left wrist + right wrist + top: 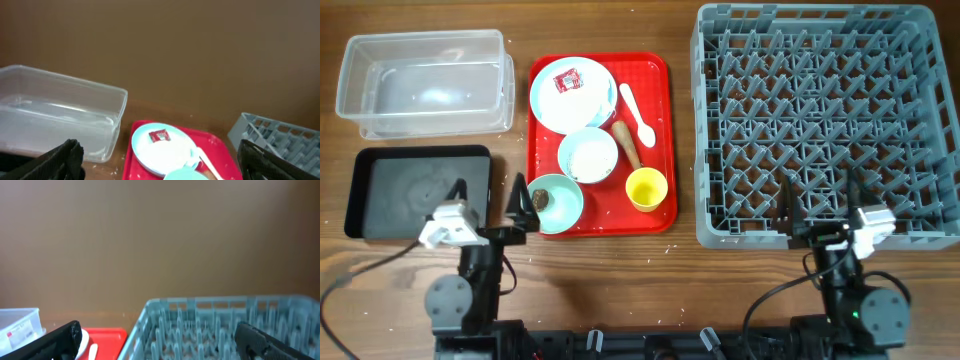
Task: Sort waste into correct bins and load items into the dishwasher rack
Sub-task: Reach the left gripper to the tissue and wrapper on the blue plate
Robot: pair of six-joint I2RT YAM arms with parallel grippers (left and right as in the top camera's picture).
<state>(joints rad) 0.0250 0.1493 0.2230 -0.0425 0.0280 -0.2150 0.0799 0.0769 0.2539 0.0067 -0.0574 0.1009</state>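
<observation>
From above, a clear plastic rectangular tub sits at the far left of the wooden table, with a shallower black rectangular tray just in front of it. Beside them lies a flat red serving tray carrying a large pale blue round plate with a crumpled white-and-red paper wrapper on it. Also on the red tray are a whitish bowl holding white rice, a pale green bowl with a small brown lump inside, a small yellow cup, a white plastic spoon and a brown stick-shaped food piece between spoon and whitish bowl. The large square grey plastic dishwasher rack fills the right side, only pegs showing in it. The left gripper hangs at the near edge between black tray and green bowl, fingers spread wide and holding nothing. The right gripper is over the rack's near edge, equally wide and empty. The left wrist view shows its dark fingers far apart at the bottom corners, with the tub, red tray, plate, wrapper, spoon and a rack corner ahead. The right wrist view shows its fingers parted likewise, the rack ahead between them and a strip of red tray to the left.
</observation>
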